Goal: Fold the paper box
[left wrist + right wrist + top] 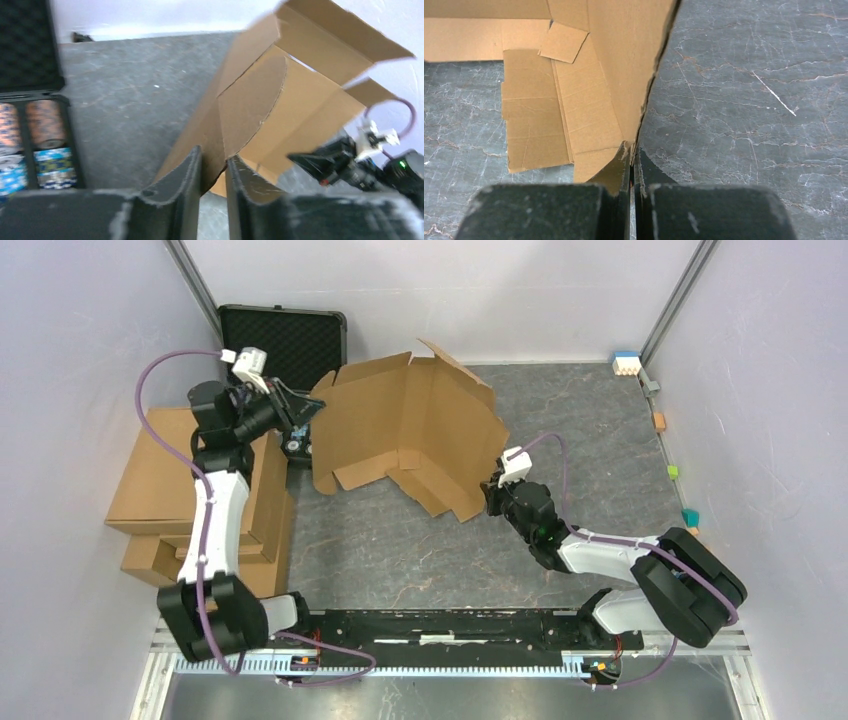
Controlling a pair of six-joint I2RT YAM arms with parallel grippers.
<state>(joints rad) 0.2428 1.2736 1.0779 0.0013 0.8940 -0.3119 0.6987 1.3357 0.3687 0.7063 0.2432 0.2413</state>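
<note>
Now, paper box (410, 430): partly folded sheet, propped up on the grey tabletop (580, 420).
Left end effector (213, 157): narrow, astride a left flap; firm grip unclear.
Right end effector (631, 152): pinched on its right edge.

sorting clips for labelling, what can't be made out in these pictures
- Left wrist view: motion blur; the box edge sits between the left gripper fingers, but whether they clamp it is unclear.
- Top view: the left arm covers part of the cartons and case.
- Right wrist view: the right gripper pinches the box; most of it is cut off by the top edge.
</note>
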